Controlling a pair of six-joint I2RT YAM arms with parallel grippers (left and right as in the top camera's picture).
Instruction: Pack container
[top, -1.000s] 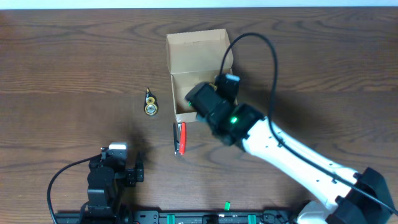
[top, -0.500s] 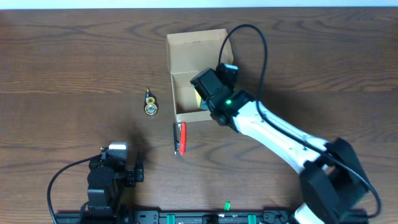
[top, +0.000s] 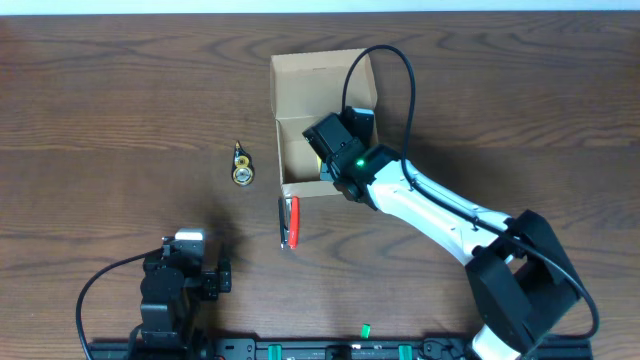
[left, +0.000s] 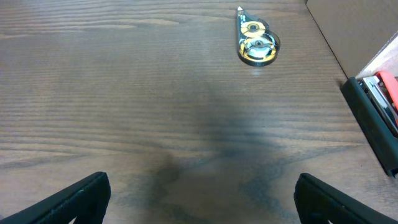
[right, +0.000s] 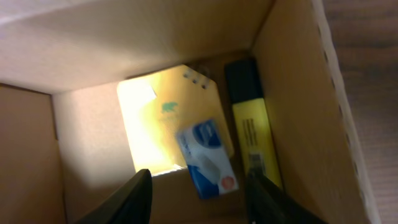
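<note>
The container, a tan cardboard box (top: 296, 128) with its flap lid (top: 320, 82) open at the back, stands at mid-table. My right gripper (top: 333, 150) is open, low over the box's inside. In the right wrist view its fingers (right: 198, 186) stand apart above a yellow sticky-note pad (right: 149, 118), a blue-and-white eraser (right: 208, 158) and a yellow highlighter (right: 254, 134) on the box floor (right: 81, 143). My left gripper (top: 187, 262) is open and empty near the front left; its fingers (left: 202, 199) frame bare table.
A yellow correction-tape roller (top: 241, 165) lies left of the box; it also shows in the left wrist view (left: 255, 43). A red-and-black stapler (top: 289, 221) lies just in front of the box, at the right edge of the left wrist view (left: 373, 115).
My right gripper has moved down over the box's inside. The box has shifted slightly right. The left arm has not moved.
</note>
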